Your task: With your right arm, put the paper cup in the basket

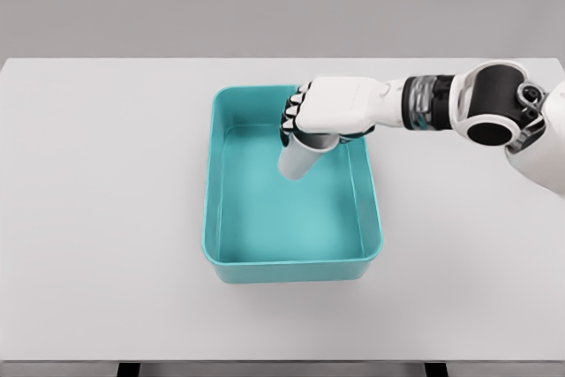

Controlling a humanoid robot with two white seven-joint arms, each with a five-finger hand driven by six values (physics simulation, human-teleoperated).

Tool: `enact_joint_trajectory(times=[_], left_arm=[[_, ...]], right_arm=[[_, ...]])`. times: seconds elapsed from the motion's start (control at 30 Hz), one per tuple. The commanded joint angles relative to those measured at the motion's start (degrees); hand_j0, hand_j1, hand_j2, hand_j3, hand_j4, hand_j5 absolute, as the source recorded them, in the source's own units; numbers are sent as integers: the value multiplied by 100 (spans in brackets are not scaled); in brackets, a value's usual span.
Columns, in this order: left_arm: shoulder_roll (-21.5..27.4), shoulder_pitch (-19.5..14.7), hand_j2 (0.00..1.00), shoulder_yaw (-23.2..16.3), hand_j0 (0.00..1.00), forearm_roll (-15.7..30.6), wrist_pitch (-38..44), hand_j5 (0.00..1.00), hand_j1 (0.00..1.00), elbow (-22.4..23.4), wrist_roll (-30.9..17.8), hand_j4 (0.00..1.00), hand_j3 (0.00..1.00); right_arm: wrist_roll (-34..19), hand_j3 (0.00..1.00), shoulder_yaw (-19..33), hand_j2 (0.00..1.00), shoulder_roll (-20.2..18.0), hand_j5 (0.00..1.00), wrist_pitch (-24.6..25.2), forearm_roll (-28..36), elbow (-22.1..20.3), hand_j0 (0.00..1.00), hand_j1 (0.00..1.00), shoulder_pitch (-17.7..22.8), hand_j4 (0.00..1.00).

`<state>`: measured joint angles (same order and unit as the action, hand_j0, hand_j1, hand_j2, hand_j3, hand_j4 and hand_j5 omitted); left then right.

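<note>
The cup (300,158) is hanging tilted inside the basket's far half, its lower end apparently just clear of the floor, though contact cannot be confirmed. The right hand (328,110) is clamping the cup's upper part from above, fingers (290,118) curling round the far-left side of the rim. The basket (212,218) is sitting near the middle of the bench (97,218), long axis running away from the robot. The left arm is not showing. Judgement: the step in hand is lowering the cup into the basket. It would be done well by lowering until the base is resting flat, then opening the fingers evenly and lifting straight up, so the cup is not tipping against the far wall.
</note>
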<state>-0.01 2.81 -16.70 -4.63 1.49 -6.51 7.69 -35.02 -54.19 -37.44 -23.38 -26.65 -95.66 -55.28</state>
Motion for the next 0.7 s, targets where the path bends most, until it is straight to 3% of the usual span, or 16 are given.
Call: enact_joint_trajectory(times=[0.0, 0.67], left_arm=[[1, 0, 100, 0, 100, -2, 0, 100, 100, 1, 5, 100, 100], [1, 0, 100, 0, 100, -2, 0, 100, 100, 1, -4, 100, 100]], right_arm=[[2, 66, -65, 66, 0, 66, 9, 10, 21, 66, 66, 0, 66], [2, 66, -320, 66, 9, 66, 9, -95, 117, 66, 66, -26, 66]])
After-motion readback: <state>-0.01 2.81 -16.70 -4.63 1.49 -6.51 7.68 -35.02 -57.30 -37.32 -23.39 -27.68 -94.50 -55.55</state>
